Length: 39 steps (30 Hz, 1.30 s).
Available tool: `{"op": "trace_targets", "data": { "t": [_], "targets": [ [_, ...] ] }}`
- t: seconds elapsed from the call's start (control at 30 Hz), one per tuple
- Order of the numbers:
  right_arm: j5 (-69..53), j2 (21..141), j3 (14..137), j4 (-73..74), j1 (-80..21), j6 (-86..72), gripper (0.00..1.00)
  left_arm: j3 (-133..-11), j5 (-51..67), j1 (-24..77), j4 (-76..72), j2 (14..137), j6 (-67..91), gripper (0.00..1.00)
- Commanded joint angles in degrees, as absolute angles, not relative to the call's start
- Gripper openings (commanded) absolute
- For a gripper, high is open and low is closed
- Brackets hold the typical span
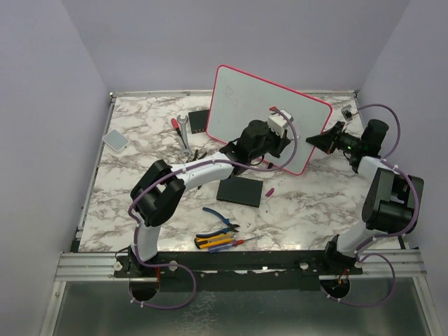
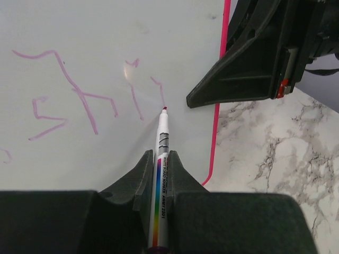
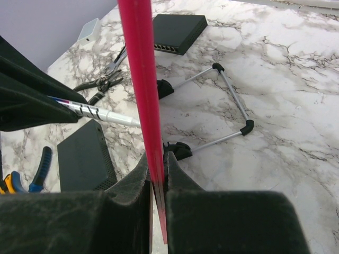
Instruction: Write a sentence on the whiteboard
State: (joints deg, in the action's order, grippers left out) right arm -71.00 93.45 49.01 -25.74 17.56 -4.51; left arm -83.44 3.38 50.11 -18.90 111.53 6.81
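Grip check: your L gripper (image 2: 160,154) is clamped on a whiteboard marker (image 2: 162,132), barrel running up between the 2 fingers, red tip pointing away from the wrist cam. Tip sits at the lower end of the last pink stroke, close to the board's right edge. Sentence (image 2: 79,95) so far is a few thin pink marks across the white face, not legible. Your R gripper (image 3: 157,159) is closed on the whiteboard (image 1: 245,105), pinching its red frame (image 3: 139,63) edge-on from the right side. Board stands tilted toward the back of the marble table (image 1: 315,210), approx. mid-width, on a wire stand (image 3: 233,106) w/ black feet. Flat black slab (image 1: 240,191) lies just in front of the board, a small pink piece (image 1: 269,190) beside it. Blue-handled pliers (image 1: 220,220) and screwdrivers (image 1: 217,243) lie nearer the bases. Grey pad (image 1: 115,139) is far left, well apart.
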Motion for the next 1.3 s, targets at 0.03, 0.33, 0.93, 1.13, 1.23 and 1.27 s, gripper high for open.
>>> {"op": "trace_targets", "data": {
  "t": [0.03, 0.33, 0.93, 1.13, 1.23, 1.27],
  "targets": [
    [-67.50, 94.64, 47.98, -23.25, 17.08, -2.72, 0.01, -80.81, 1.93, 50.10, -19.21, 110.50, 6.52, 0.00],
    [-67.43, 94.55, 47.97, -23.26, 17.07, -2.72, 0.01, -82.86, 0.54, 50.10, -19.39, 110.38, 5.71, 0.00],
    [-67.41, 94.48, 47.82, -23.21, 17.07, -2.72, 0.01, -88.70, 1.88, 50.14, -18.36, 112.65, 5.32, 0.00],
    [-67.41, 94.48, 47.90, -23.25, 17.08, -2.72, 0.01, -89.05, 2.95, 50.33, -18.29, 113.27, 5.76, 0.00],
    [-67.41, 94.46, 47.86, -23.24, 17.10, -2.72, 0.01, -89.54, 3.10, 50.49, -18.35, 113.70, 5.76, 0.00],
    [-67.41, 94.49, 47.92, -23.25, 17.10, -2.72, 0.01, -89.65, 3.16, 50.53, -18.29, 113.79, 5.81, 0.00]
  ]
}}
